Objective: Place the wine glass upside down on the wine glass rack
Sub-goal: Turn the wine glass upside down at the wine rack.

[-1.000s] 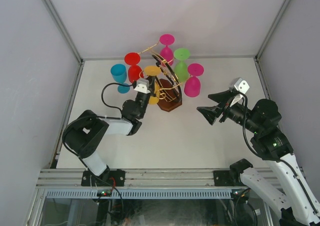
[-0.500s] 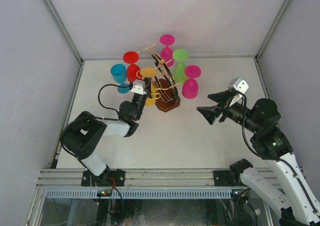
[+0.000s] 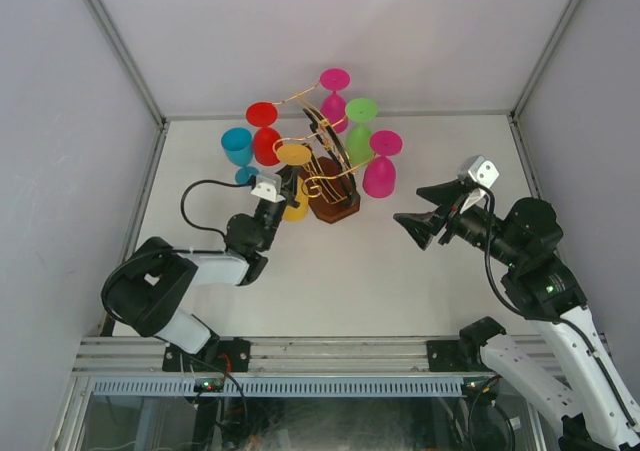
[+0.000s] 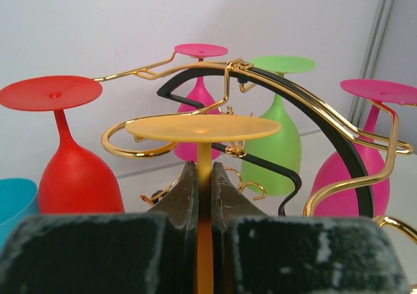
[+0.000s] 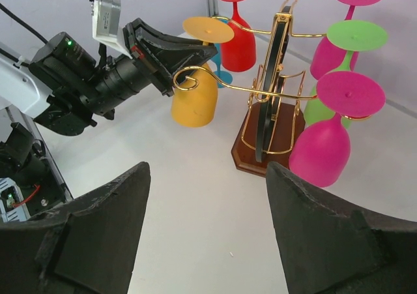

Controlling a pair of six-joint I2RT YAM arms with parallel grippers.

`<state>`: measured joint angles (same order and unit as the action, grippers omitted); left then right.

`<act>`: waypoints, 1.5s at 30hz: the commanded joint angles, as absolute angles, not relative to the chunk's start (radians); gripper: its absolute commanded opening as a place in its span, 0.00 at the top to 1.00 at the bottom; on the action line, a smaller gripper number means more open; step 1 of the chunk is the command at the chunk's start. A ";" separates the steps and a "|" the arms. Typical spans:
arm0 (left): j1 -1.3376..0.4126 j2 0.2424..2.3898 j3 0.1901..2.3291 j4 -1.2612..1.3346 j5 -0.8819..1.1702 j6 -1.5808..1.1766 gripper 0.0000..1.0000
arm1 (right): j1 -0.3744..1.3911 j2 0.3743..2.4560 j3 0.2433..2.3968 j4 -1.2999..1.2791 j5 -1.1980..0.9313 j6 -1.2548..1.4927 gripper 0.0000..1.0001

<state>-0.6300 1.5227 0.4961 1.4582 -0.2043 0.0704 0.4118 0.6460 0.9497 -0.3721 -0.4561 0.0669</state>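
A yellow wine glass (image 3: pixel 294 154) is upside down, foot on top, at the left side of the wine glass rack (image 3: pixel 335 203). My left gripper (image 4: pixel 204 170) is shut on its thin stem (image 4: pixel 204 154), just under the flat foot (image 4: pixel 202 128). In the right wrist view the yellow bowl (image 5: pixel 194 102) hangs behind a gold scroll arm (image 5: pixel 186 79), and the foot stands clear above that arm. Whether the stem sits inside the arm's slot I cannot tell. Off to the right of the rack, my right gripper (image 3: pixel 410 226) is open and empty.
Red (image 3: pixel 265 146), green (image 3: pixel 360 141) and two magenta glasses (image 3: pixel 383 171) hang upside down on the rack. A blue glass (image 3: pixel 237 146) stands on the table at the far left. White walls enclose the table on three sides.
The left gripper has drawn a little toward the near left with the yellow glass. The rack and its glasses shifted slightly. The right arm has not moved.
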 commanded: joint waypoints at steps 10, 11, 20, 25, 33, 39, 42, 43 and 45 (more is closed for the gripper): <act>-0.621 1.572 0.542 1.520 -0.225 0.054 1.00 | 0.407 0.631 0.951 -0.363 -0.443 0.041 0.29; -0.615 1.579 0.554 1.520 -0.224 0.054 1.00 | 0.407 0.631 0.951 -0.364 -0.444 0.041 0.28; -0.587 1.602 0.596 1.520 -0.220 0.075 1.00 | 0.408 0.633 0.939 -0.352 -0.442 0.041 0.29; -0.571 1.626 0.632 1.520 -0.220 0.110 1.00 | 0.407 0.636 0.934 -0.347 -0.444 0.043 0.28; -0.550 1.707 0.704 1.520 -0.283 0.150 1.00 | 0.407 0.632 0.934 -0.334 -0.450 0.049 0.28; -0.515 1.742 0.730 1.520 -0.320 0.128 1.00 | 0.408 0.631 0.934 -0.337 -0.452 0.048 0.29; -0.502 1.759 0.746 1.520 -0.332 0.136 1.00 | 0.407 0.635 0.934 -0.341 -0.450 0.046 0.29; -0.498 1.763 0.749 1.520 -0.335 0.139 1.00 | 0.408 0.635 0.934 -0.341 -0.450 0.046 0.29; -0.496 1.768 0.754 1.520 -0.342 0.147 1.00 | 0.407 0.635 0.934 -0.338 -0.449 0.046 0.29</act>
<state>-0.5224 1.7546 0.7052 1.4803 -0.2710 0.1154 0.4118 0.6369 0.9340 -0.3706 -0.4473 0.0490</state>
